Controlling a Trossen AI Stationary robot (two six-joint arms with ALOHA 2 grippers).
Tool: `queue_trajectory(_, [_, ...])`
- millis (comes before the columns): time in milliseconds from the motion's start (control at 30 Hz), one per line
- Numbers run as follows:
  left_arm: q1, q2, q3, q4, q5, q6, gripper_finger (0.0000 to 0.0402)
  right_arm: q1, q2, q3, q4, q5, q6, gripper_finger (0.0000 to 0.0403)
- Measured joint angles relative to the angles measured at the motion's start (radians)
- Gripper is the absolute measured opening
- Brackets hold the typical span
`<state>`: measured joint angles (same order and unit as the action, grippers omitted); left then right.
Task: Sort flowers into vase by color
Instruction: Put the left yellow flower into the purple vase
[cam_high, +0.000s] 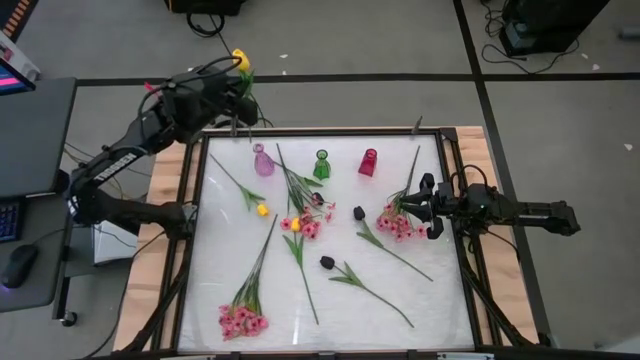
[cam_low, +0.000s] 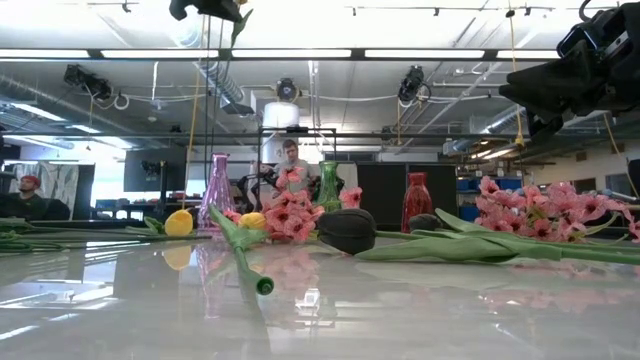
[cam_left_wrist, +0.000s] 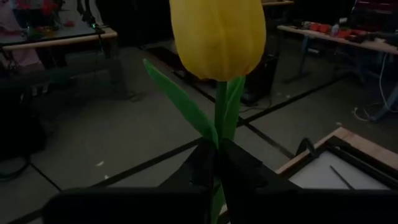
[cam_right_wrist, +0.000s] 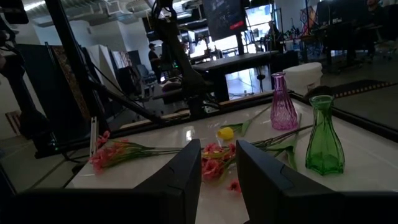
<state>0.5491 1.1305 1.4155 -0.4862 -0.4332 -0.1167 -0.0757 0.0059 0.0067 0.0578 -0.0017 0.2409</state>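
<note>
L gripper fingers were clamped together on the green stem of a yellow tulip, just below the bloom where a long leaf splits off. In the high view that gripper sat at upper left of the frame, past the table's far edge, w/ the tulip held out over the floor.

R gripper fingers stood a little apart w/ nothing between them. In the high view it hovered at right-centre of the frame, just beside a pink blossom spray, not gripping it.

Rest of the flowers lay flat on the white table:
- another pink spray at lower left, long stem angled up toward centre
- a third pink cluster mid-table, tangled w/ leafy green stems
- two small yellow tulips: one left of centre, one near mid-table
- three dark, near-black tulips: one centre-right, one below it, both w/ green stem and leaves trailing toward lower right, and one by the mid-table pink cluster

Three small glass vases stood upright in a row near the table's far edge: purple vase, green vase, red vase. All three looked empty.
</note>
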Motion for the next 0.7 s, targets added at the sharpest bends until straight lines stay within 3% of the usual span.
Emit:
queue_trajectory(400, [0.0, 0.066, -0.003, 0.018, 0.0, -0.002, 0.0027, 0.0, 0.0, 0.0, 0.0, 0.0, 0.0, 0.011])
queue_trajectory(700, [0.025, 0.023, -0.112, 0.045, -0.021, -0.019, 0.0027, 0.0, 0.0, 0.0, 0.0, 0.001, 0.0, 0.011])
